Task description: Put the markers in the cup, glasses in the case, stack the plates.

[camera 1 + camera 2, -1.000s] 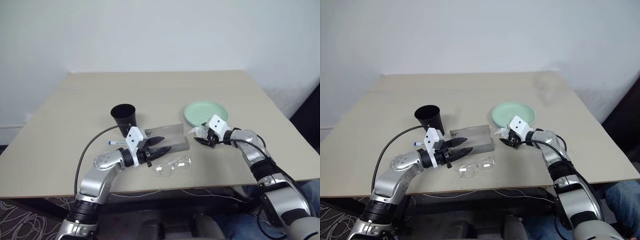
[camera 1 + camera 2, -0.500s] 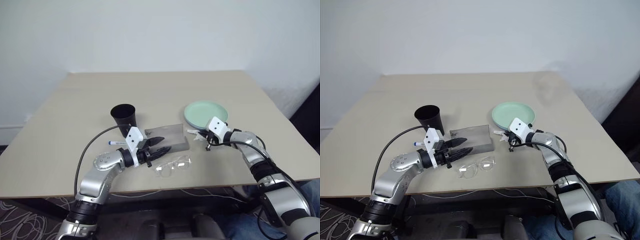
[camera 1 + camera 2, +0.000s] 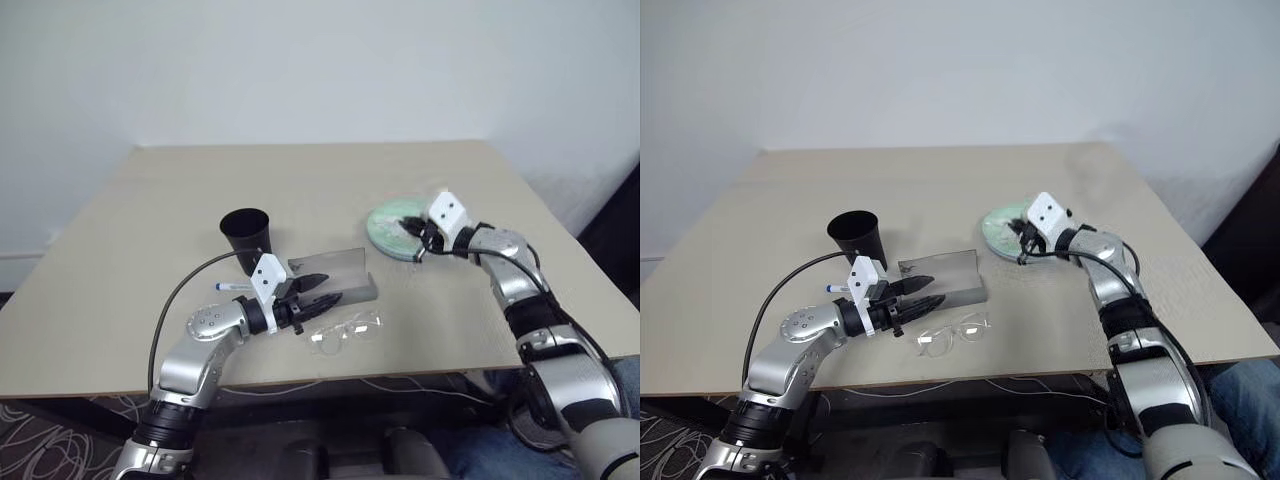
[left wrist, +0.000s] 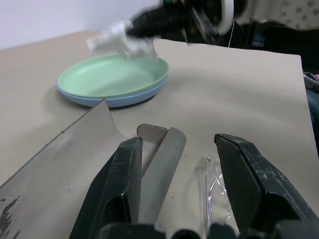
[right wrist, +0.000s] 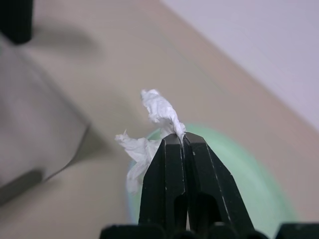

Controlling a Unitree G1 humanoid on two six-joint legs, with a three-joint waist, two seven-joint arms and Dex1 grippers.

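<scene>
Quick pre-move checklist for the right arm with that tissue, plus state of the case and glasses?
1. Right pincer shut on the crumpled white tissue: ok.
2. Tissue lifted off the table, held above the plates: ok.
3. Plates stacked, mint green on light blue: ok.
4. Case lid open for the glasses: ok; glasses lie on the table beside it, not yet in: not ok.
5. Left pincer open, holding nothing, at the case's edge: ok.
6. Markers in the cup: one blue-capped marker lies on the table: not ok; cup contents: cannot tell.
</scene>
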